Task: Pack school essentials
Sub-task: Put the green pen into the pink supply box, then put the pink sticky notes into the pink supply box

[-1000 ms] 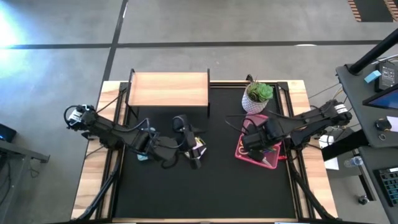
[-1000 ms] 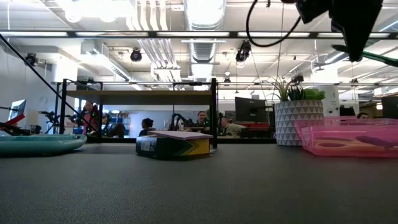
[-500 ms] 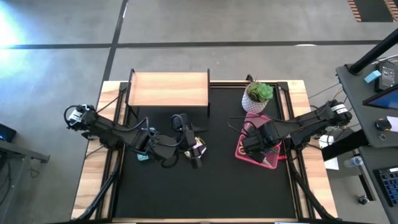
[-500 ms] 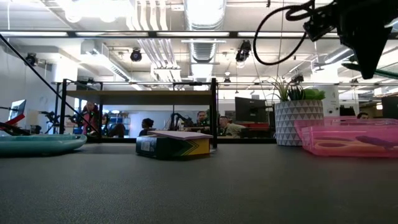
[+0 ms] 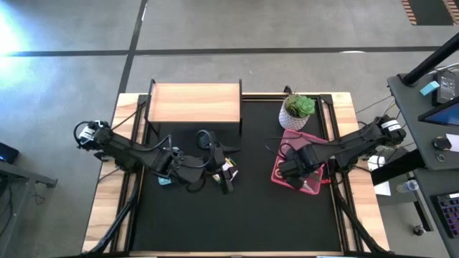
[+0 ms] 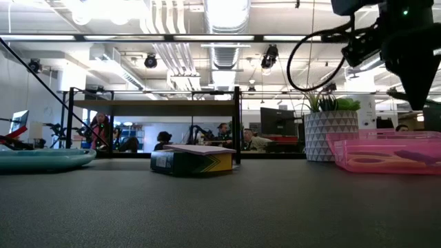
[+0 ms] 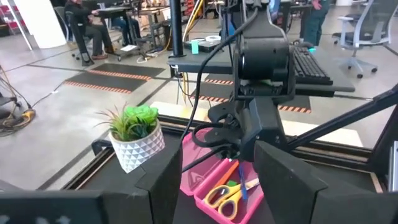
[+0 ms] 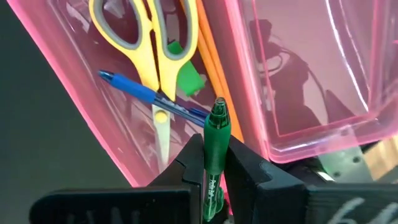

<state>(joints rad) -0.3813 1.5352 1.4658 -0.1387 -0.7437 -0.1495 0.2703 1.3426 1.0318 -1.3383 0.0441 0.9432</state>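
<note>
Since a second ago my right arm has slid a little lower along the pink case (image 5: 310, 180), and in the low view its dark bulk has shifted toward the right edge, above the case's rim. My right fingers (image 8: 214, 163) pinch the green pen (image 8: 216, 149), its writing tip sticking up between them, just over the open case. Inside that case lie the yellow-handled scissors (image 8: 151, 53), the blue pen (image 8: 149, 94) crossing over them, the small green eraser (image 8: 186, 73) and the orange pencils (image 8: 208, 53) along the inner wall. My left fingers (image 7: 214, 180) have not moved; they stand spread with nothing between them, near the middle of the black surface (image 5: 244, 215). Beside them rests the crayon box (image 6: 192, 162).

The potted plant (image 5: 297, 110) stands just behind the case. The front half of the surface lies open between both arms. The wooden shelf (image 5: 194, 103) closes off the back left.
</note>
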